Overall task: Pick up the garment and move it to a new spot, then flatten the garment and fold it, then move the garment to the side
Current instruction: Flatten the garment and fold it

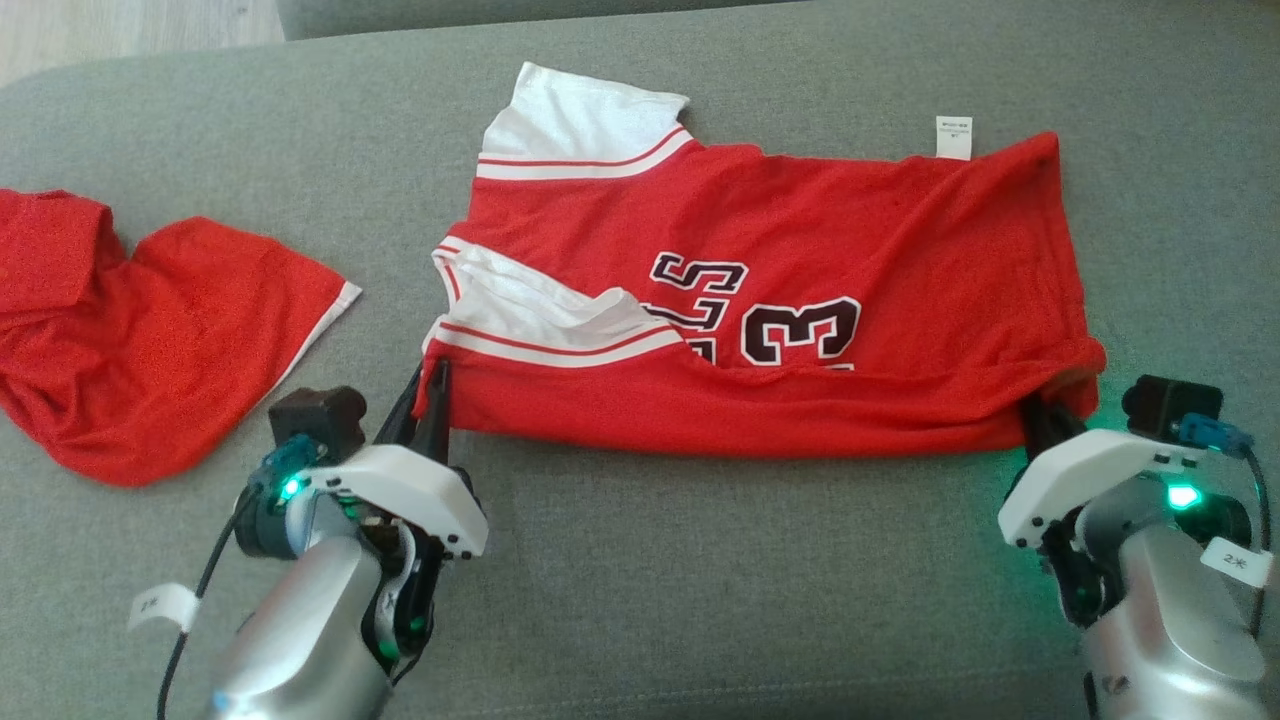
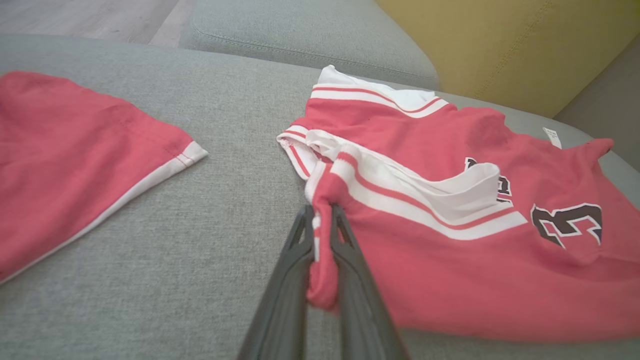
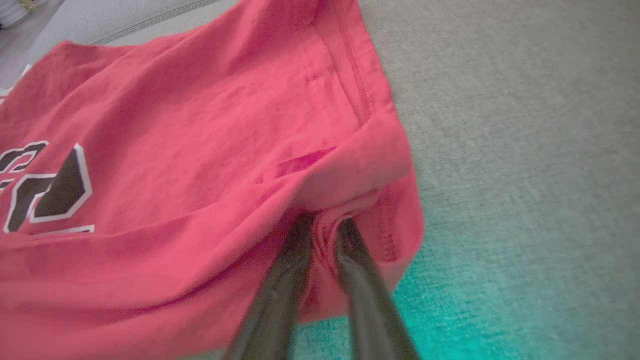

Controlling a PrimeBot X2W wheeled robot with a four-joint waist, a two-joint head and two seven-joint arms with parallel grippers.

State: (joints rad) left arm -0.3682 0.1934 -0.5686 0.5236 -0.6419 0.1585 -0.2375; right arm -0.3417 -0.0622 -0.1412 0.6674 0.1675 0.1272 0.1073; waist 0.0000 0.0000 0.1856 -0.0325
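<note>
The garment (image 1: 760, 260) is a red jersey with white-trimmed armholes and dark numbers, lying crosswise and partly folded on the grey sofa seat. My left gripper (image 1: 432, 385) is shut on its near left corner by the white trim. In the left wrist view that gripper (image 2: 321, 212) pinches a fold of the red garment (image 2: 450, 260). My right gripper (image 1: 1040, 410) is at the near right corner, at the hem. The right wrist view shows it (image 3: 325, 225) closed, with a bunch of the garment (image 3: 175, 150) between the dark fingers.
A second red cloth (image 1: 150, 340) with a white edge lies on the sofa seat (image 1: 700, 560) to the left, apart from the jersey. A yellow cushion (image 2: 500, 45) stands behind. Bare floor (image 1: 120, 30) shows beyond the seat's far left edge.
</note>
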